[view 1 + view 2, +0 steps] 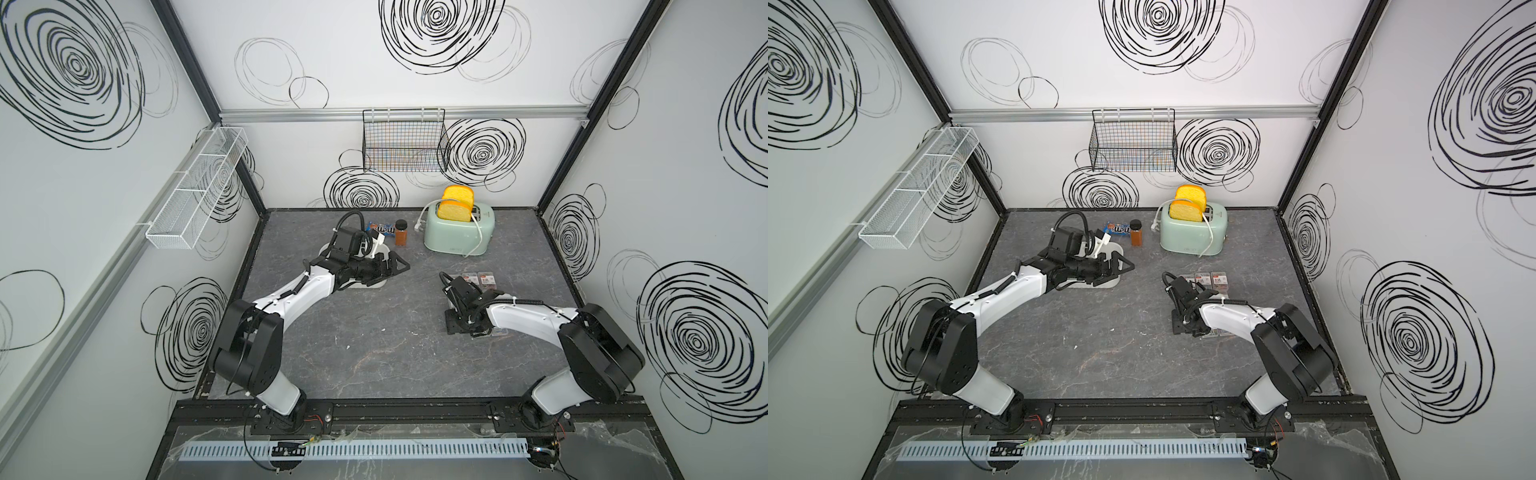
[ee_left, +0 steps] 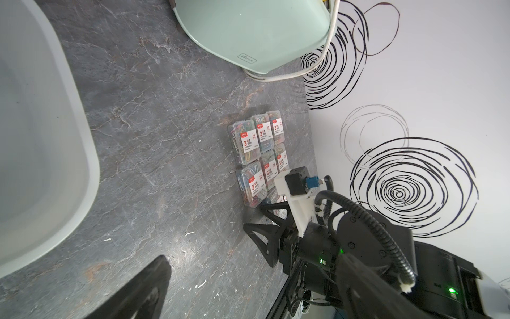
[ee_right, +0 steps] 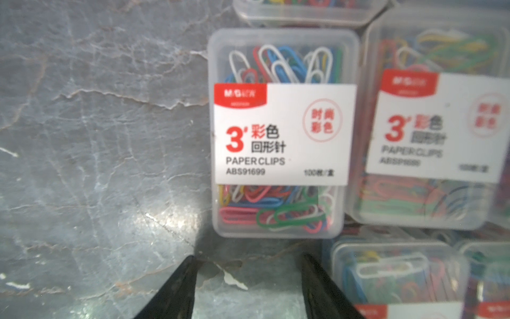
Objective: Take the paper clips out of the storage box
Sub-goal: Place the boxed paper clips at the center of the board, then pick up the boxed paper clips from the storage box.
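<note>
1. Paper clips (image 2: 249,143): clear cases lie flat with labels up, packed edge to edge in two rows of three and a front row of two. They are on the table (image 1: 374,353) near its right edge, outside the storage box and well apart from it. The row nearest the front edge is partly hidden by the right arm.
2. Storage box (image 2: 91,171): upright in the back-left part of the table. The left arm covers most of it in both top views.
3. Right gripper (image 3: 248,256): points down at the side of the group that faces the table's middle. Jaws parted with only bare table between them, so released. Its tips sit just short of one case's short edge.
4. Left gripper (image 1: 388,269): hangs over the storage box with jaws spread wide, grasping nothing.
5. Along the back edge: mint toaster (image 1: 457,232) with two yellow bread slices, amber jar (image 1: 401,237), blue candy packet (image 1: 380,228).
</note>
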Robot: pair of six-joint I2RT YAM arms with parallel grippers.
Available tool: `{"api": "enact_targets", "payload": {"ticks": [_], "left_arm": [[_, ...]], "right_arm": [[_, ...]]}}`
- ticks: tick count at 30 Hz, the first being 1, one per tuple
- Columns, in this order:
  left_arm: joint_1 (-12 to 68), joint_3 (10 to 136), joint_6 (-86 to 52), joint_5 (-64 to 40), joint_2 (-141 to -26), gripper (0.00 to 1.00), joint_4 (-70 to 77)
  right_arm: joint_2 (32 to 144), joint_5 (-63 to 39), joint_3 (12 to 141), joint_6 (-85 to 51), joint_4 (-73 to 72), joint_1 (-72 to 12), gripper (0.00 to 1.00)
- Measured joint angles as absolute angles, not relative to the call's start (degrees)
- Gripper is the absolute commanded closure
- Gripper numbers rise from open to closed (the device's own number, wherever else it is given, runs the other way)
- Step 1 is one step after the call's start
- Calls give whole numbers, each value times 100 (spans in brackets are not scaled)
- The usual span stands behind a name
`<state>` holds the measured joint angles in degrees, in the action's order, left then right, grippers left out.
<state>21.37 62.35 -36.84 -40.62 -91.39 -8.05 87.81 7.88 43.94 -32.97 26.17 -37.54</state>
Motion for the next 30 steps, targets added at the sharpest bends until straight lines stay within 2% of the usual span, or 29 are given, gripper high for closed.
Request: {"api": "enact_targets", "payload": {"ticks": [12,16,19,21,30], "left_arm": [[2043,6543,-3371,-3717,-9139,2,-1334],[1839,6823,-3094,-3308,-9139,1,-1721],[1643,7026,-2897,-2987,-9183,2,-1994],[1553,7183,-2775,-2749,-9292,1,-2126],[1494,8005,-2329,-1584,-10326,1,-2740]], "right_arm": [[8484,145,4600,-3030,2729,-3767,30],[8392,32,5039,-2880,2902,-3754,19],[8394,-30,5441,-2727,2982,-3632,5],[8423,-51,5723,-2609,2998,-3503,1],[8910,-270,6689,-2112,2998,-3221,1]]}}
